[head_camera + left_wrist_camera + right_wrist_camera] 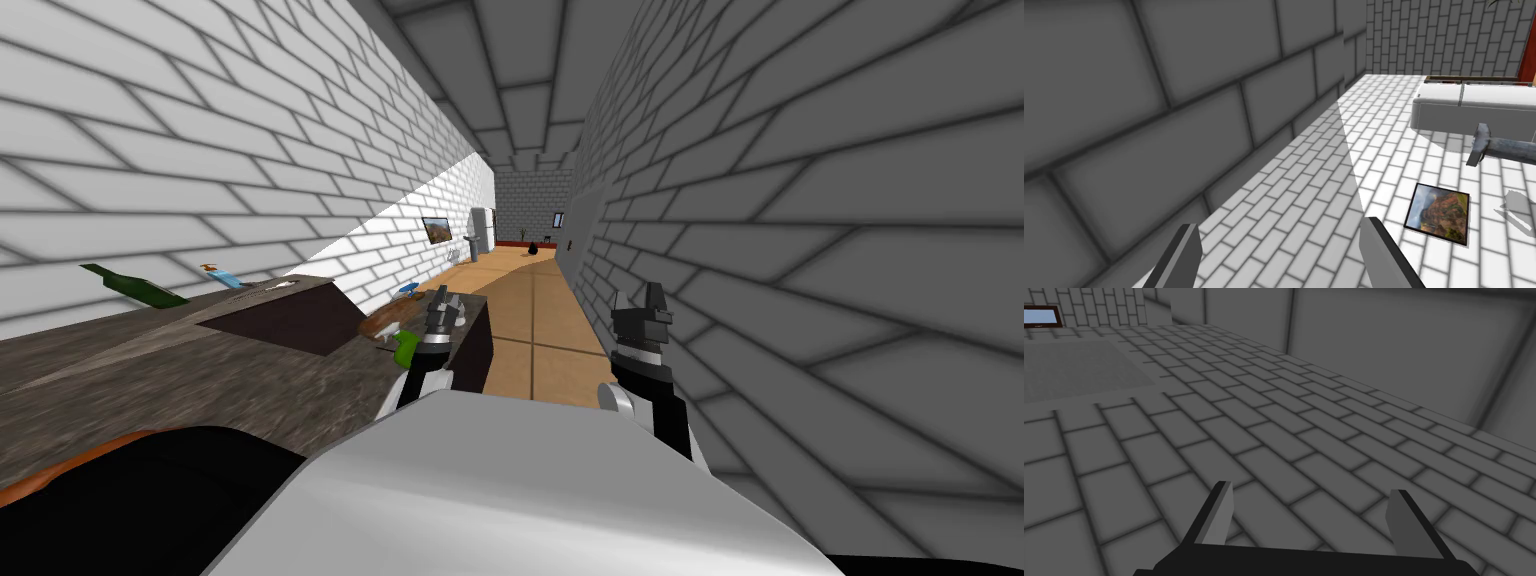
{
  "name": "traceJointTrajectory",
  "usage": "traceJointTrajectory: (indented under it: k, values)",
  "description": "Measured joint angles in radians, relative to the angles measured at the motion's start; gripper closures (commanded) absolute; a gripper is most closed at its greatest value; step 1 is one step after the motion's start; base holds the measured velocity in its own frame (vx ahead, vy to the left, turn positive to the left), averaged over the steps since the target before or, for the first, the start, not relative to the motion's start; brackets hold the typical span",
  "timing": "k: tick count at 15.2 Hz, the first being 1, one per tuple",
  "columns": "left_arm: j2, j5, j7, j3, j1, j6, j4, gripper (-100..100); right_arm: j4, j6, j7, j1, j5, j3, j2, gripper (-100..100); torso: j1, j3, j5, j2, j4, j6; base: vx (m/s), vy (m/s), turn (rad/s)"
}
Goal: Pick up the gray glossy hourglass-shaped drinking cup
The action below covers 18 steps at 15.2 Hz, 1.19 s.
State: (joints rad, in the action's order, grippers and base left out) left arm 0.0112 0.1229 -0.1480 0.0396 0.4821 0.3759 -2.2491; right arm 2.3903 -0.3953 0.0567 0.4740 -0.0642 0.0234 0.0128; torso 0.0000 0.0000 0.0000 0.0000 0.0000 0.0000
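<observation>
Left gripper [441,304] and right gripper [641,300] are raised side by side, fingers spread wide, holding nothing. A counter [150,380] just beside the left gripper bears a green bottle [135,285] and small things. Which of these is the cup cannot be told.

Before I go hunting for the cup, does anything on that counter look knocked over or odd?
The green bottle on the counter by the wall looks tipped over, lying long and low rather than standing, though the wide lens may exaggerate that. Nothing looks spilled. The left gripper and right gripper are open.
</observation>
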Motion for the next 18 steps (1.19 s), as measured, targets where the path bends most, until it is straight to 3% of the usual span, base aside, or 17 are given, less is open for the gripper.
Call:
traceJointTrajectory:
  k: [5, 18]
  values:
    - [0.076, -0.021, 0.01, -0.017, -0.022, -0.056, 0.017, -100, 0.0, 0.0, 0.0, 0.0, 0.0, 0.0, 0.0, 0, 0.0, -0.002, 0.0, -0.003, -0.001, 0.0, 0.046, -0.007, 0.043]
    - [0.25, -0.118, 0.059, -0.093, -0.113, -0.314, 0.075, -100, 0.0, 0.0, 0.0, 0.0, 0.0, 0.0, 0.0, 0, -0.003, -0.002, -0.001, -0.004, -0.001, 0.0, 0.052, -0.037, 0.05]
